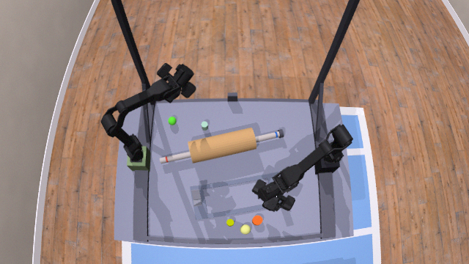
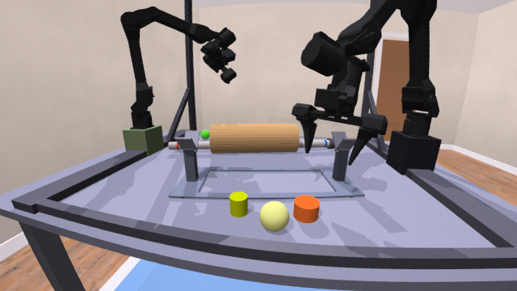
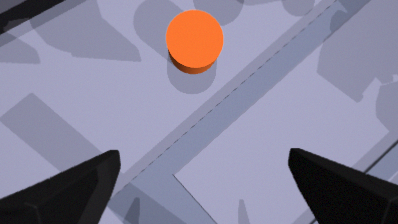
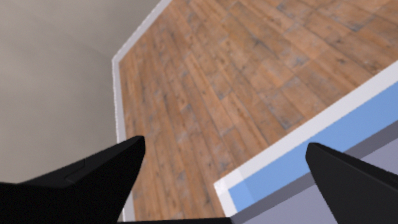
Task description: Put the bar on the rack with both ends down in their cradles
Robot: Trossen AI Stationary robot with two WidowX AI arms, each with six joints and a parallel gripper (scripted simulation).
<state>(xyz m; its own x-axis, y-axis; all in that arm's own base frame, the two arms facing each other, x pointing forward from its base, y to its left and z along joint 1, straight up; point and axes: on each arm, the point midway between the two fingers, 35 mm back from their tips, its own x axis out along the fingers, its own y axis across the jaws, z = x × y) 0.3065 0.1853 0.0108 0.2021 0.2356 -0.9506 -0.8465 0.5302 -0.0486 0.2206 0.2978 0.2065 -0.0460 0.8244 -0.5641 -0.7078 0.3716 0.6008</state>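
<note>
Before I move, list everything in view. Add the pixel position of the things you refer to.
Rack (image 1: 197, 196) (image 2: 191, 166) (image 3: 240, 105): one, grey, on table
Bar (image 1: 179, 157) (image 2: 203, 145): one, whitish, off rack
Paper roll (image 1: 222, 145) (image 2: 254, 138): one, tan, around bar
Balls: two; green (image 1: 171, 120) (image 2: 205, 134) beyond bar, pale yellow (image 1: 245, 229) (image 2: 274, 217) before rack
Cylinders: three; mint (image 1: 204, 125) beyond bar, yellow-green (image 1: 230, 222) (image 2: 238, 204) and orange (image 1: 257, 220) (image 2: 306, 209) (image 3: 194, 37) before rack
Table (image 1: 157, 220) (image 2: 121, 210) (image 3: 125, 90) (image 4: 320, 205): one, grey-lilac, central
Mat (image 1: 238, 254) (image 2: 149, 275) (image 4: 280, 180): blue-white, on floor
Door (image 2: 396, 81): one, brown, background
Arms: two, black, opposite sides
Left gripper (image 1: 272, 199) (image 2: 329, 158) (image 3: 205, 156): one, black, open above rack
Right gripper (image 1: 176, 80) (image 2: 229, 65) (image 4: 224, 146): one, black, open, raised

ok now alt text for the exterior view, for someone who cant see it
A bar through a paper roll lies behind an empty rack; the open left gripper hangs nearby, the open right gripper farther back.
</note>
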